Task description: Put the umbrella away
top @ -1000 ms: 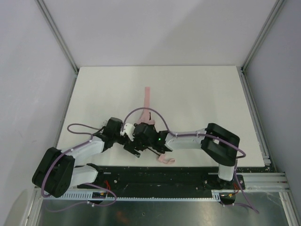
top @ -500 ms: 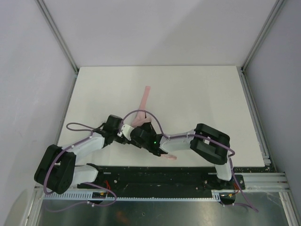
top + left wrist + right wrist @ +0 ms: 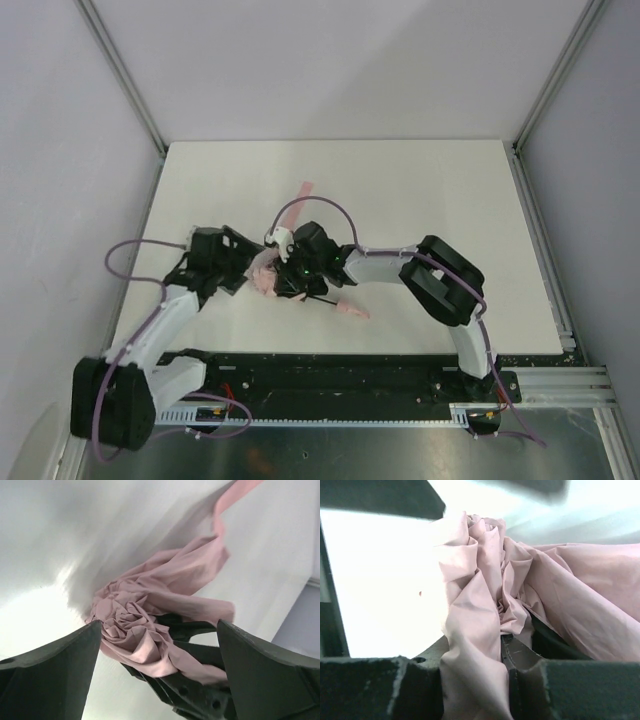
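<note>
Jaws: two sets, one per arm. Left jaws are spread wide and grip nothing. Right jaws are drawn narrow, pinched on a fold of the umbrella (image 3: 265, 278).

Top view.
- Arms: two, the left arm (image 3: 165, 320) and the right arm (image 3: 385, 268), both reaching inward over one white surface (image 3: 420, 190).
- Landmark: the right wrist (image 3: 312, 250).
- Umbrella: one, collapsed to a crumpled pale pink bundle. It touches the right wrist on its left side, between that wrist and the left arm's end.
- Shaft (image 3: 322, 299): one, thin and dark, running out from under the right wrist.
- Handle (image 3: 352, 311): one, small and pink, lying on the surface nearer the bases than the right wrist and to its right.
- Strip (image 3: 303, 189): one, pink, showing on the far side of the right wrist.
- Long axis: slanted, with the bundle end to the left and the handle end pointing near-right.

Left wrist view.
- Left jaws: two dark blades standing well apart. The bundle sits between them and reaches both blades in this view.
- Right jaws: dark, beneath the fabric, with cloth draped over them.
- Strip: trails up and away from the bundle.

Right wrist view.
- Fabric: gathered pink folds fill the frame.
- Right jaws: one pleat drops between them, clamped close on both sides.
</note>
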`<state>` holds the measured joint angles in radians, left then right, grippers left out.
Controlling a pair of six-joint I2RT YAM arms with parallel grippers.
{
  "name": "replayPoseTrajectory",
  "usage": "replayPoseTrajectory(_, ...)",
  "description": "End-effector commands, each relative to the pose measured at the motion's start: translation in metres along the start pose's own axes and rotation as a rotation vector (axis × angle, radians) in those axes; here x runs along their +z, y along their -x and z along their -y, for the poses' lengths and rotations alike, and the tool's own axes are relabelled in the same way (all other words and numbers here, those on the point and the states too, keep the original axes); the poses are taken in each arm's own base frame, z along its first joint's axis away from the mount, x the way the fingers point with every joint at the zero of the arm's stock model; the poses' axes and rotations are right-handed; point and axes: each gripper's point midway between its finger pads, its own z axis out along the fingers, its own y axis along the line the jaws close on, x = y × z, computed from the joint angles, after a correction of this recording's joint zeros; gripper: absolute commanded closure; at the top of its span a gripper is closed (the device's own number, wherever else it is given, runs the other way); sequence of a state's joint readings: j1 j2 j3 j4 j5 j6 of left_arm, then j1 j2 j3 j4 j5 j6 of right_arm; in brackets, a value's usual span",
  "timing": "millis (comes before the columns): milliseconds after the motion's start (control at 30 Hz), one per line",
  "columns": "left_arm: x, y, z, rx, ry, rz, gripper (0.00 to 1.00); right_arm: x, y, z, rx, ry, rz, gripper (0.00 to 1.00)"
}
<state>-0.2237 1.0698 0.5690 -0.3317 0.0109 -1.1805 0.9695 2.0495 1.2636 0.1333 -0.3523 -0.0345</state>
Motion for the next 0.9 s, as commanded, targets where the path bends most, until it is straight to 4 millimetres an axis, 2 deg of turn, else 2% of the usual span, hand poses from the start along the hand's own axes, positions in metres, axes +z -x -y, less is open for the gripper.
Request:
replayPoseTrajectory(0, -0.03, 0.035, 0.014, 0.116, -0.117, 0.113, 0.01, 0.0, -0.128, -0.029, 0.347, 0.176, -0.388, 1.0)
replayPoseTrajectory(67, -0.037, 0.035, 0.013, 0.137, -0.148, 0.12, 0.01, 0.002, -0.125, -0.029, 0.418, 0.21, -0.393, 1.0)
replayPoseTrajectory(133, -0.04, 0.027, 0.01, 0.142, -0.17, 0.092, 0.01, 0.005, -0.121, -0.027, 0.488, 0.237, -0.391, 1.0)
replayPoseTrajectory(267, -0.032, -0.001, -0.009, 0.038, -0.165, -0.023, 0.01, 0.013, -0.125, -0.015, 0.618, 0.239, -0.411, 1.0)
replayPoseTrajectory(400, -0.021, -0.018, -0.022, -0.09, -0.151, -0.087, 0.01, 0.019, -0.125, -0.006, 0.71, 0.243, -0.409, 1.0)
replayPoseTrajectory(667, -0.002, -0.029, -0.017, -0.192, -0.166, -0.127, 0.01, 0.024, -0.108, -0.005, 0.837, 0.328, -0.354, 1.0)
replayPoseTrajectory(867, 0.0, -0.027, -0.01, -0.274, -0.214, -0.058, 0.01, 0.026, -0.1, -0.008, 0.868, 0.365, -0.333, 1.0)
